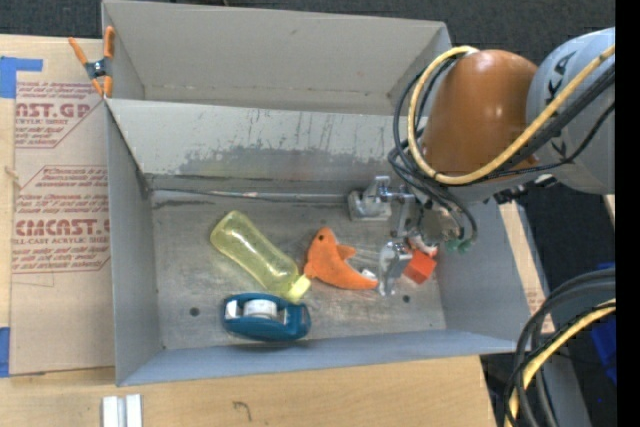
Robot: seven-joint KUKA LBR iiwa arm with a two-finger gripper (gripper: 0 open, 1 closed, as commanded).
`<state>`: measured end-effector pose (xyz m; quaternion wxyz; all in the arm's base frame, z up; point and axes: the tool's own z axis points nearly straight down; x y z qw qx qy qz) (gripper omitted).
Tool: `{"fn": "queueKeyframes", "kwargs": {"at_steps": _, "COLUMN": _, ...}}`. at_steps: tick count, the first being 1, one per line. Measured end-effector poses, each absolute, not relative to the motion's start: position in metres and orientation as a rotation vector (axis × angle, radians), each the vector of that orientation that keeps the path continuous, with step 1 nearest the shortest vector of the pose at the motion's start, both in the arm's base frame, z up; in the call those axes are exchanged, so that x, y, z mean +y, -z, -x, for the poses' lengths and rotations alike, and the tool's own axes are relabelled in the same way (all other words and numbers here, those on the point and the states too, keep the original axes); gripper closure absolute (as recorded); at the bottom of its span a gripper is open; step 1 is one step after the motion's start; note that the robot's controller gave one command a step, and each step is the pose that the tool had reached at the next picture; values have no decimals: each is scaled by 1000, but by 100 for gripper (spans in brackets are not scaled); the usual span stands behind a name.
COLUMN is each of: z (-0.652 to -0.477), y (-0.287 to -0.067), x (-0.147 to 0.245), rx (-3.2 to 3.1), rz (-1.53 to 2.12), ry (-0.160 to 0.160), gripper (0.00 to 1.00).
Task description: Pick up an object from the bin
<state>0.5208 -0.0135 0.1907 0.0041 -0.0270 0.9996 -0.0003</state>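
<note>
My gripper hangs low over the right part of the bin floor. An orange plastic piece with a pointed end lies just left of it, its right tip reaching up to the gripper. A small red-orange block sits right beside the gripper on its right. Whether either of them is held I cannot tell from this view.
A translucent yellow bottle lies tilted left of centre on the bin floor. A blue tape dispenser rests near the front wall. The arm with its orange cover and cables comes in from the right, above the right wall.
</note>
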Motion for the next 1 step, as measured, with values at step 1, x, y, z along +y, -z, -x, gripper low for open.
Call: {"fn": "queueKeyframes", "kwargs": {"at_steps": 1, "z": -520, "y": -134, "x": -9, "rx": 3116, "rz": 364, "ry": 0, "gripper": 0}}
